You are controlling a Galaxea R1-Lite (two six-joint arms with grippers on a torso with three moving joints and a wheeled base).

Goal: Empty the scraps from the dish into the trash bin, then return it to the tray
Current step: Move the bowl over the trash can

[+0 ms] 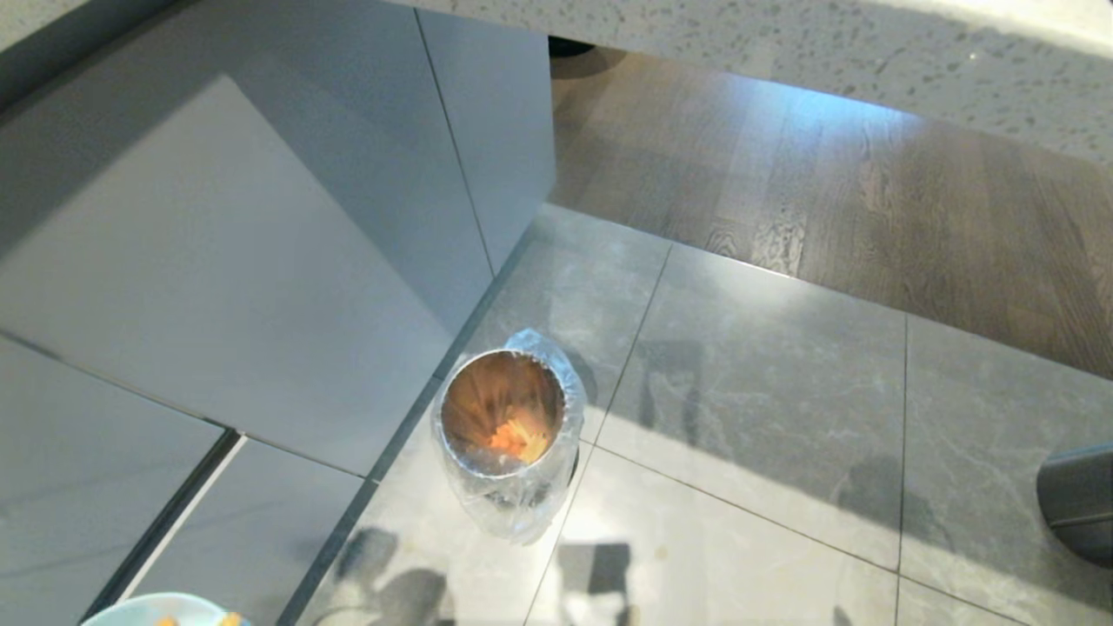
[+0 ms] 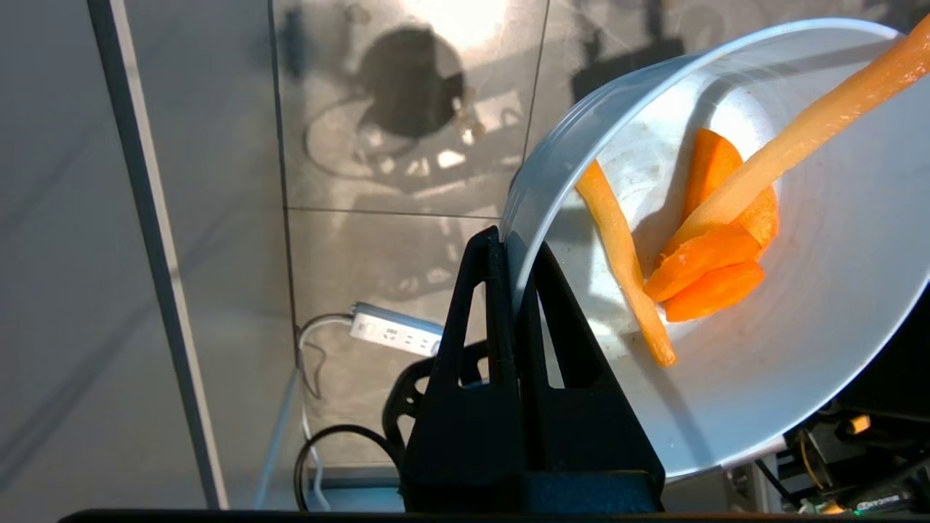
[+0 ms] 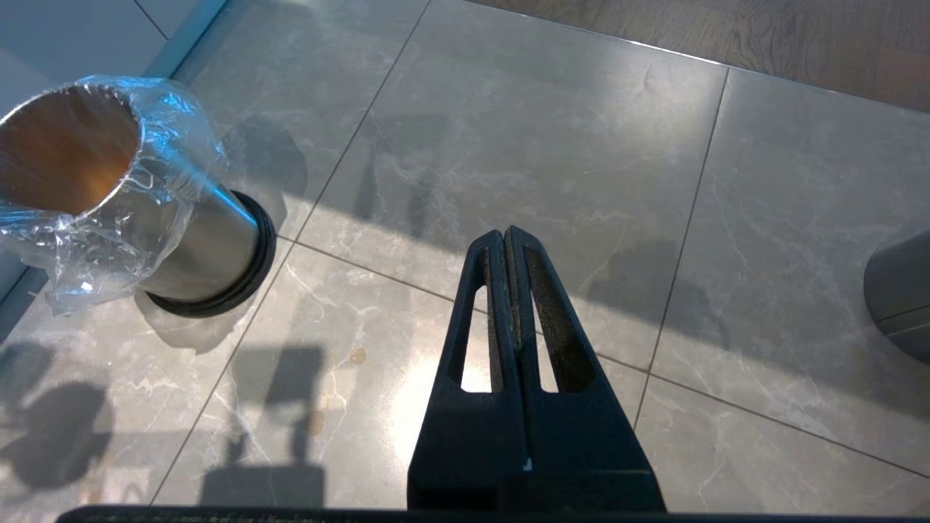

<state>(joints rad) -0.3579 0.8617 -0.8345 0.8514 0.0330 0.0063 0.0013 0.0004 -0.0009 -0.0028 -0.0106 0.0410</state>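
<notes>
Nearest, the left gripper (image 2: 508, 243) is clamped on the tilted dish's (image 2: 799, 349) rim with scraps (image 2: 708, 272) inside, the right gripper (image 3: 506, 236) hangs pressed together over floor tiles (image 3: 545, 145), and the lined trash bin (image 1: 509, 430) stands beyond.

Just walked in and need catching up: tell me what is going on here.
The left gripper is shut on the rim of the dish, a pale bowl with the scraps, carrot slices and pale sticks, inside it. In the head view only the bowl's edge shows at the bottom, short of the trash bin, which stands on the tiled floor beside a grey cabinet with some orange bits already inside. The right gripper hangs shut and empty over the floor.
</notes>
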